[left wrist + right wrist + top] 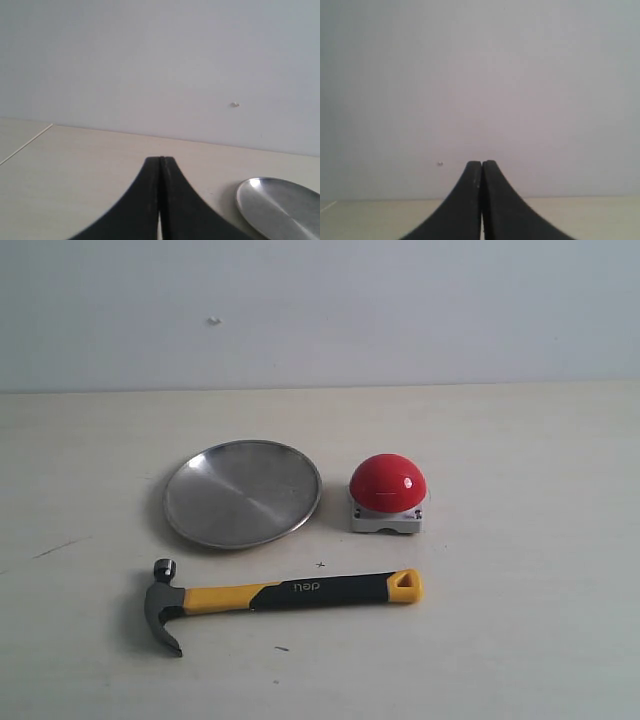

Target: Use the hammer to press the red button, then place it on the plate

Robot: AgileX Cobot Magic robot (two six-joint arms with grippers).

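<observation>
Left gripper (160, 160), right gripper (481, 163): jaws together

The place looked like a robot test bench in a lab or workroom. A pale, cream-coloured wood-grain table (520, 640) ran back to a plain whitish-grey wall (420, 310), marked only by one tiny speck (213, 321). The table bore a few thin dark scuffs (60, 547). Three unrelated items lay apart on it like props: a round brushed stainless-steel plate (242, 492), a glossy red dome button (387, 485) on a light-grey square base, and a claw hammer (290, 592) with a yellow-and-black handle. The wrist cameras looked out past the black, tapering left hand (160, 160) and right hand (481, 163), each with its fingers pressed together.
</observation>
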